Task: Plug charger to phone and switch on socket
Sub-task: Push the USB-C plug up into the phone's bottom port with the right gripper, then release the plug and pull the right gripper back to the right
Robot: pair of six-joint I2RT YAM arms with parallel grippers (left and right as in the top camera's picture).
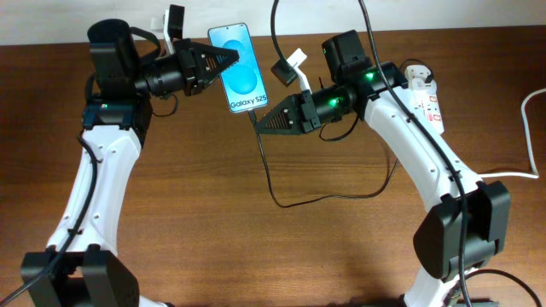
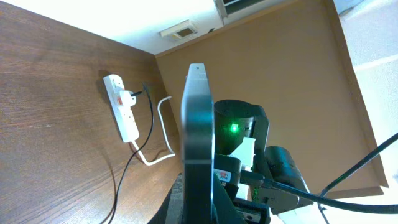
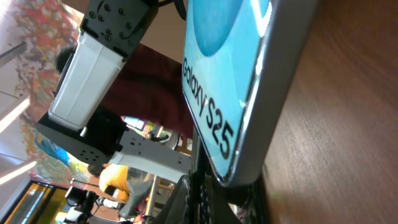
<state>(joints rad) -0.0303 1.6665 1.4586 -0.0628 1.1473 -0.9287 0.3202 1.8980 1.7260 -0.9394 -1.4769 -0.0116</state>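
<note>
So the phone [image 1: 243,81] is up off the table [image 1: 196,213], with the left gripper [image 1: 229,60] clamped on its left edge. The left wrist view shows it dead edge-on between the fingers. The screen is lit cyan, and the "Galaxy S25" text is on the end pointing at the right gripper [image 1: 260,122]. That gripper sits right at the phone's bottom edge with its 2 fingers pinched together on the tip end of the charger [image 1: 269,170]. I can't tell if the connector is actually in the port, since that spot is just dark in the right wrist view. From below the phone the black cable drops, loops across the wood and heads right. The socket [image 1: 429,101] lies well to the right of the phone with a plug in it and its white cord [image 1: 512,175] trailing off.
</note>
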